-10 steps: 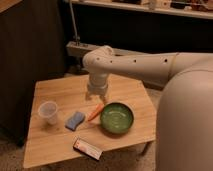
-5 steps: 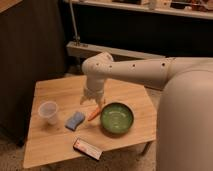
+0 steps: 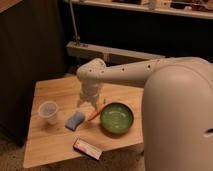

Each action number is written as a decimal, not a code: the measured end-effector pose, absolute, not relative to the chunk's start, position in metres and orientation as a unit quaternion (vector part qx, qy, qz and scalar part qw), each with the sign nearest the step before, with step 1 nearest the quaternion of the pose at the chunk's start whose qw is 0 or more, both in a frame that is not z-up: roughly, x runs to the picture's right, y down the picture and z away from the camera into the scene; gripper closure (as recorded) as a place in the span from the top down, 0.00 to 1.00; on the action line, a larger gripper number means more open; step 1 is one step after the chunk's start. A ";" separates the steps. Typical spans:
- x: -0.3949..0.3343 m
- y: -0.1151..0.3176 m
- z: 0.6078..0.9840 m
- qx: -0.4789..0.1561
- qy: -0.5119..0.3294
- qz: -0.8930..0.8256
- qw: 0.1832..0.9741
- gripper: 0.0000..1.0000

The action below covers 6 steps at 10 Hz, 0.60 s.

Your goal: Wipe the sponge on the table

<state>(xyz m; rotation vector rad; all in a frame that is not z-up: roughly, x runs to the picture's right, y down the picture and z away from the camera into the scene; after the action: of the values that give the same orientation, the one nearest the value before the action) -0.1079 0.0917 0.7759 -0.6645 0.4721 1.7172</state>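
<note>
The gripper [image 3: 89, 104] is being held pointing down over the middle of the table [image 3: 54, 89], well above the wood and clear of everything on it. Its two fingers [image 3: 80, 102] are being kept spread apart, and nothing is being gripped between them.

Compared with half a second ago and a second ago, the gripper is being carried lower and toward 7 o'clock. It is being taken away from the spot above the orange stick [image 3: 96, 113] and brought closer to the sponge [image 3: 75, 120]. The white arm [image 3: 125, 75] behind it is being swung the same way, with its rounded wrist joint now seen a little further toward 9 o'clock.

The sponge is lying flat on the table at about 7 o'clock from the gripper, near it but not being touched. It is resting where it was in both earlier views. The orange stick is lying tilted at about 5 o'clock from the gripper, between the sponge and the green bowl [image 3: 116, 118], with its lower end just beside the sponge. The bowl is standing at about 4 o'clock. The clear cup [image 3: 48, 111] is standing upright at about 8 o'clock, just beside the sponge. A flat dark-and-white box [image 3: 87, 148] is lying at 6 o'clock, near the front edge of the table. None of these is being seen in a new place.
</note>
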 end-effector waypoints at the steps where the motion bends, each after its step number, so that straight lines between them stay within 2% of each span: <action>1: -0.119 0.097 0.779 -0.287 0.202 0.731 0.585 0.65; 6: -0.152 0.105 0.801 -0.282 0.217 0.722 0.594 0.65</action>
<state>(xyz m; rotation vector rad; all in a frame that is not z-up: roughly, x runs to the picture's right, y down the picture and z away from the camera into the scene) -0.1519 0.1051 0.8012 -0.6547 0.5032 1.6768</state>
